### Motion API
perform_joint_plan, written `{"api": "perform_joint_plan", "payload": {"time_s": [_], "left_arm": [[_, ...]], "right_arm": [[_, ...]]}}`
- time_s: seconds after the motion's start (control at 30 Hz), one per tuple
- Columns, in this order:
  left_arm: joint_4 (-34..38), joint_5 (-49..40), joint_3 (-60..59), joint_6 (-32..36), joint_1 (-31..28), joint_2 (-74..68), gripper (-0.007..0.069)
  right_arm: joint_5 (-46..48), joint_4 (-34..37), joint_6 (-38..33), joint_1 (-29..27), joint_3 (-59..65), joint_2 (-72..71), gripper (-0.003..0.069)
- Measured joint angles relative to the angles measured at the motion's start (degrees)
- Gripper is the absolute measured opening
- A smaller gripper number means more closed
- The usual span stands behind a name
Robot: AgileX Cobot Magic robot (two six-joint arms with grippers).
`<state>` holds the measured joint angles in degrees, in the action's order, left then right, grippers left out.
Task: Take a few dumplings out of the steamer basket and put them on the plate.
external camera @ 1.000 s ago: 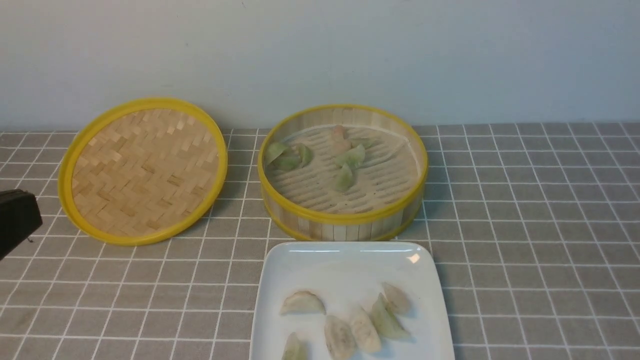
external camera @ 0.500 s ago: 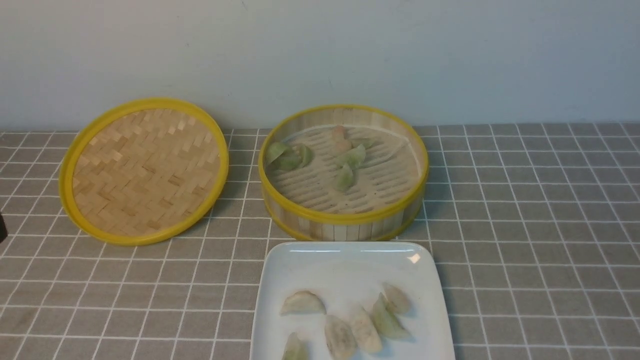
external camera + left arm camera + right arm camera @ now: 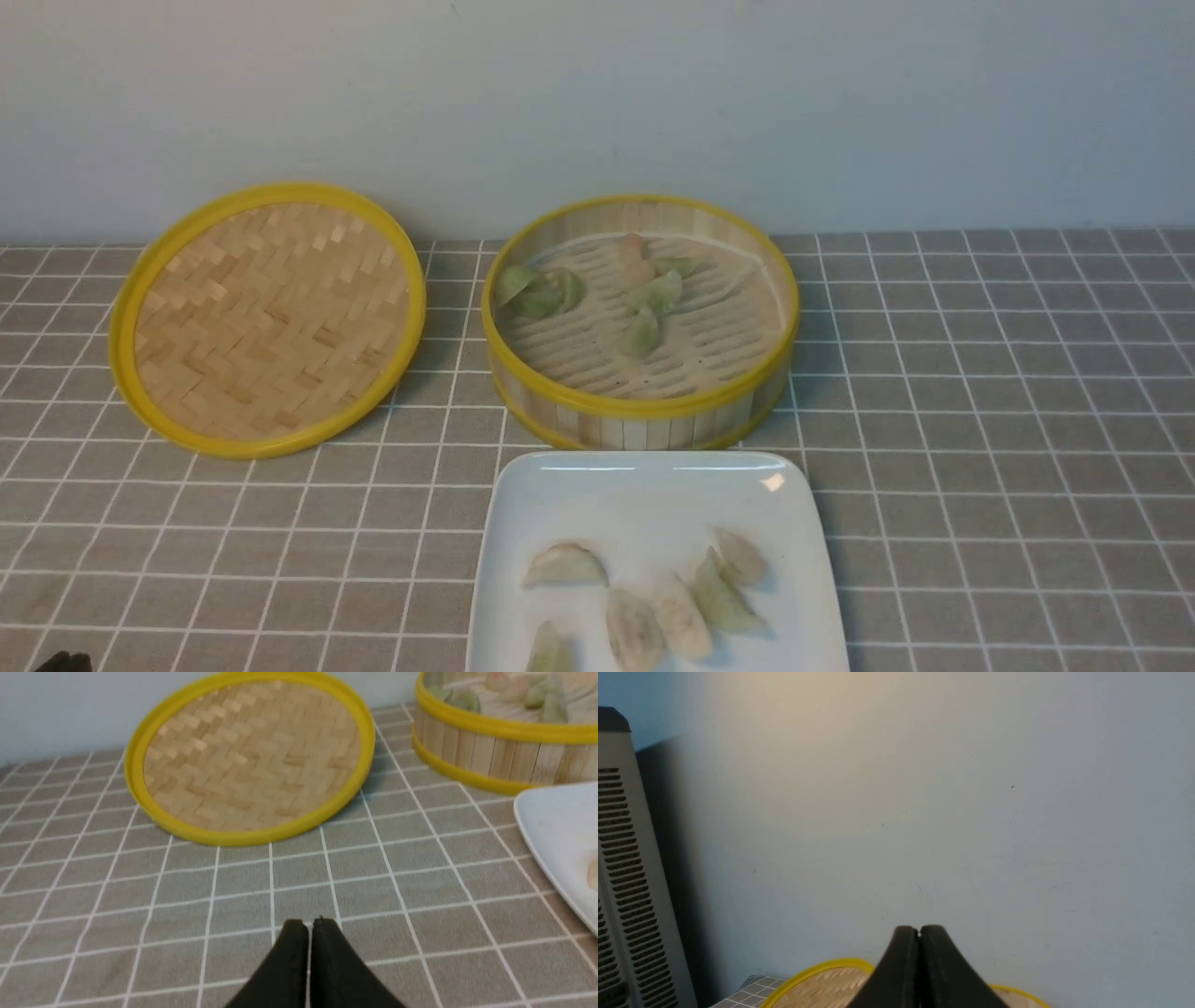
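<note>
Six dumplings (image 3: pixel 679 618) in view on the white plate (image 3: pixel 653 504), more, mostly pale green, inside the steamer basket (image 3: pixel 640 407) just beyond it on the desk (image 3: pixel 980 448), woven lid (image 3: pixel 271 327) propped tilted to the basket's left. I have the left gripper (image 3: pixel 307 926) pressed together, nothing pinched, near the desk's left side. My right gripper (image 3: pixel 920 933) is also pressed together and empty, wall (image 3: pixel 924 812) filling most of its wrist view.
</note>
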<state>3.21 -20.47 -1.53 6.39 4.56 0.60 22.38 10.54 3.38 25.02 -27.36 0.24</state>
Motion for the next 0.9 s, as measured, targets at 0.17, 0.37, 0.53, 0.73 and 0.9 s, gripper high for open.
{"api": "perform_joint_plan", "payload": {"time_s": [0.17, 0.37, 0.53, 0.73, 0.9], "left_arm": [[0.11, -0.72, -0.03, 0.14, -0.04, 0.0, -0.0005], [0.11, -0.74, -0.03, 0.18, -0.04, 0.0, -0.0005], [0.11, -0.74, -0.03, 0.18, -0.04, 0.0, -0.0005], [0.11, -0.74, -0.03, 0.18, -0.04, 0.0, -0.0005], [0.11, -0.79, -0.03, 0.18, -0.04, 0.0, -0.0005]], "right_arm": [[0.0, 0.0, 0.18, 0.0, 0.0, 0.0, -0.0014], [0.0, 0.0, 0.18, 0.0, 0.0, 0.0, -0.0014], [0.0, 0.0, 0.18, 0.0, 0.0, 0.0, -0.0014], [0.0, 0.0, 0.18, 0.0, 0.0, 0.0, -0.0014], [0.0, 0.0, 0.18, 0.0, 0.0, 0.0, -0.0014]]}}
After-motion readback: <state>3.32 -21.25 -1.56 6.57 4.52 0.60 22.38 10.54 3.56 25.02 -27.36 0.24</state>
